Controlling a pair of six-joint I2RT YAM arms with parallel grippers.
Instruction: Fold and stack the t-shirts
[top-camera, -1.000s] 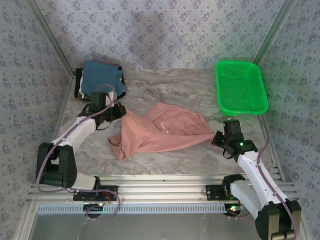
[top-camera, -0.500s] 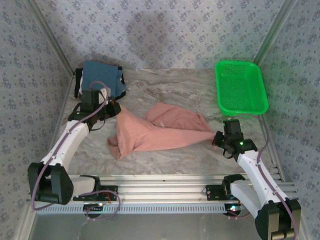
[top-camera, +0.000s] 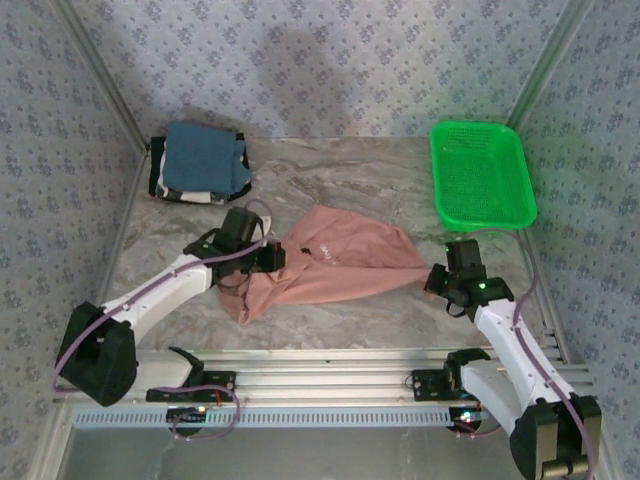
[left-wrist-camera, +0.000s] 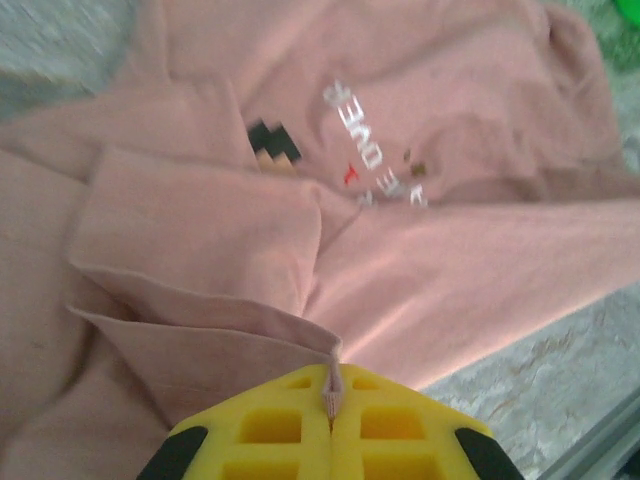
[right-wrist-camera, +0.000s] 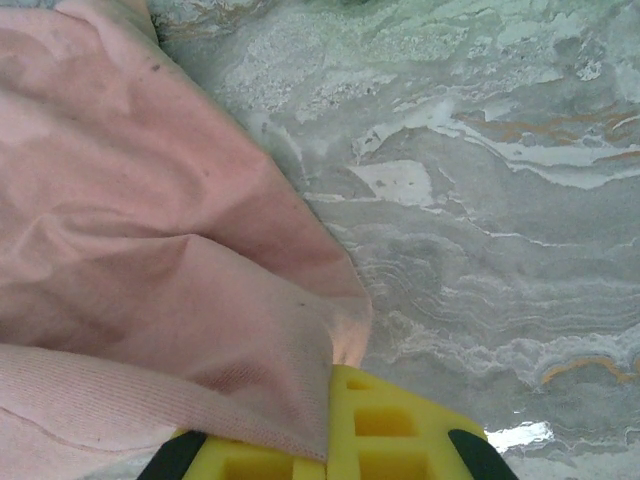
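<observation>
Bare surface (top-camera: 345, 180) lies open between the folded stack (top-camera: 200, 165) far left and the green basket (top-camera: 482, 175) far right; the pink shirt (top-camera: 340, 265) covers the middle.

Left wrist view: white chest lettering (left-wrist-camera: 372, 140) on salmon-pink t-shirt (left-wrist-camera: 470, 250), seen inverted. One word reads "OVER". Adjoining word partly folded under, illegible. Top view: lettering too small to read.

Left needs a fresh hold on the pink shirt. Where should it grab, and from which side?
Probably the bunched end of the pink shirt, nearest the left arm, approached from the left: its edge lies exposed on the table, opposite the corner the right gripper pinches.
</observation>
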